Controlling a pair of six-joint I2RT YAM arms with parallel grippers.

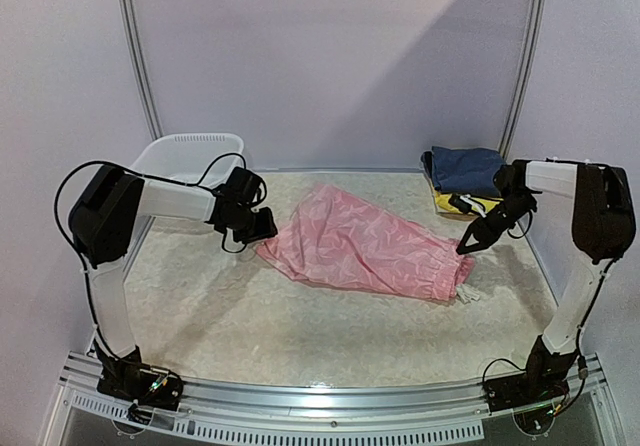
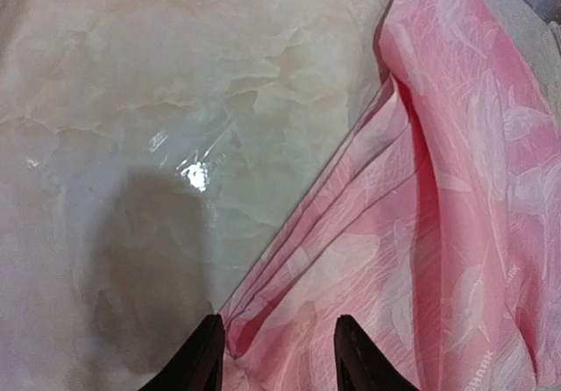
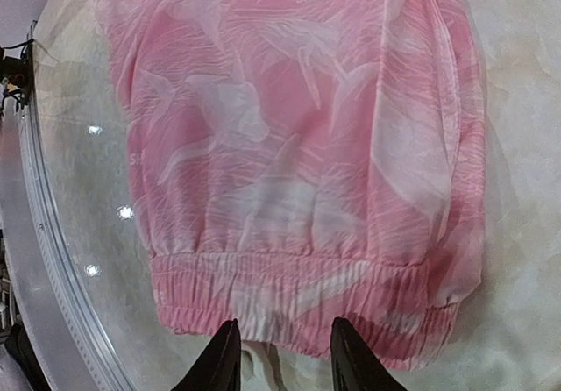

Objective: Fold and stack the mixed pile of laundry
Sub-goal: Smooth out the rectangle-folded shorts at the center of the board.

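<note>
On the marbled table (image 1: pixel 250 316), a folded navy-and-yellow stack (image 1: pixel 468 169) sits at the far right corner; the thin pink garment (image 1: pixel 360 241) lies unfolded, the left gripper (image 2: pixel 279 356) and right gripper (image 3: pixel 282 356) with fingers apart over its ends.

**Bare table outward, cloth between**

To the outer side of the left gripper (image 1: pixel 262 230) lies bare table (image 2: pixel 131 145). The white basket (image 1: pixel 185 156) stands farther back on that side. The pink garment (image 1: pixel 365 241) fills the span between both grippers. Just behind the right gripper (image 1: pixel 468 246) the folded stack (image 1: pixel 462 176) blocks the way, and bare table lies on its near side.
</note>
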